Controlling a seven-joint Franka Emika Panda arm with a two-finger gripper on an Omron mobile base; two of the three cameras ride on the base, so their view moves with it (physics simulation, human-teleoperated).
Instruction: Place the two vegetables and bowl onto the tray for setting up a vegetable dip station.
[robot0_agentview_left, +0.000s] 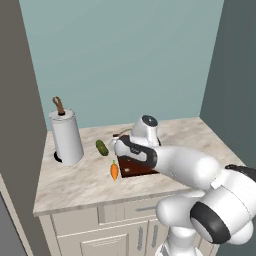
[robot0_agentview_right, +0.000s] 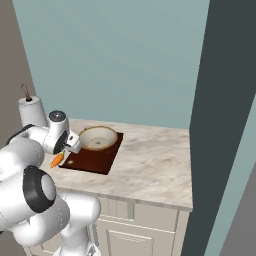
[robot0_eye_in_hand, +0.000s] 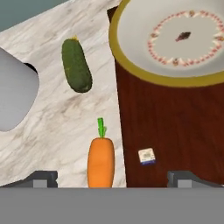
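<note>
Left base view: marble counter (robot0_agentview_left: 75, 182) against teal wall (robot0_agentview_left: 125, 55).

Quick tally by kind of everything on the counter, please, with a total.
Vegetables: 2, small orange carrot and stubby dark green cucumber
Bowls: 1, wide tan bowl
Trays: 1, dark reddish-brown board
Paper towel rolls: 1, white, upright
Total: 5

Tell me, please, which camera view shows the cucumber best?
The hand view shows the cucumber best: close, whole and unobstructed on the marble countertop, clear of the tray. The left base view shows it small, beside the paper towel roll.
</note>
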